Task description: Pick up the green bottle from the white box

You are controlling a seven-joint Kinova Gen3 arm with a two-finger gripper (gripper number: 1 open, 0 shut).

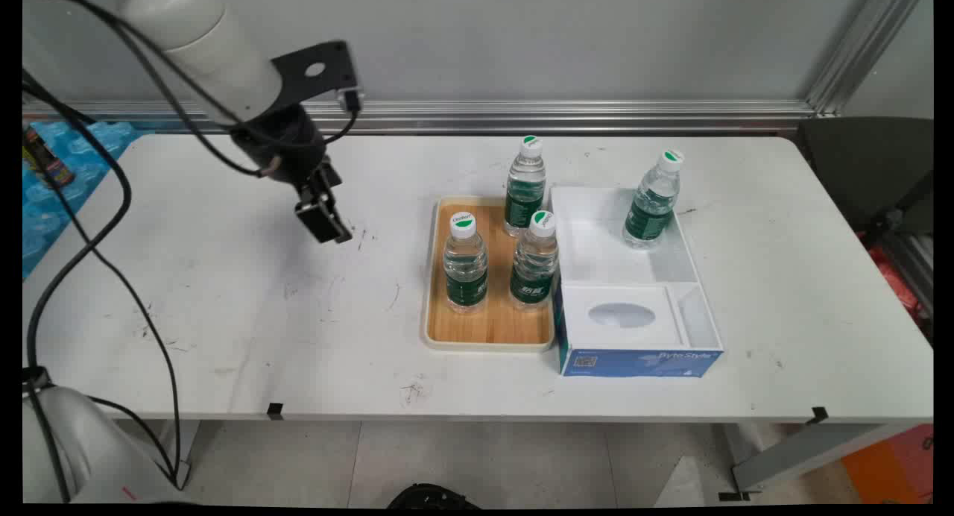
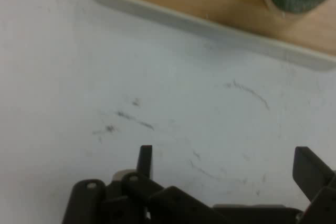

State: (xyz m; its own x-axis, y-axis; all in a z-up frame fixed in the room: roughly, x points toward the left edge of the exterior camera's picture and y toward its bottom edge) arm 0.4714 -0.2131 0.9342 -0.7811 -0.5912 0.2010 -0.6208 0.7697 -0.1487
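Main view: gripper (image 1: pixel 326 221) hangs over bare bench (image 1: pixel 223 292), left of the tray (image 1: pixel 432 277) and well apart from it, holding nothing, tilted toward the tray side. Wooden tray with a cream rim carries three bottles, green labels, white caps: front-left bottle (image 1: pixel 465 262), front-right bottle (image 1: pixel 534 261), rear bottle (image 1: pixel 525 186) at the tray's far right corner. All upright, standing close together. White box (image 1: pixel 671 266) sits just right of the tray, touching or nearly touching it; its blue front faces the camera, and a raised insert with an oval hollow fills its near part. A fourth bottle (image 1: pixel 652 200) stands in the box's open far compartment, leaning slightly, probably resting against the wall. Hand view: fingers (image 2: pixel 145 160) spread wide apart, empty, only scuffed bench between them. Tray corner and rim run across the top, with the base of one bottle at the upper right, so the camera looks toward the tray. Nothing is touched by the gripper; the tray is the nearest thing.
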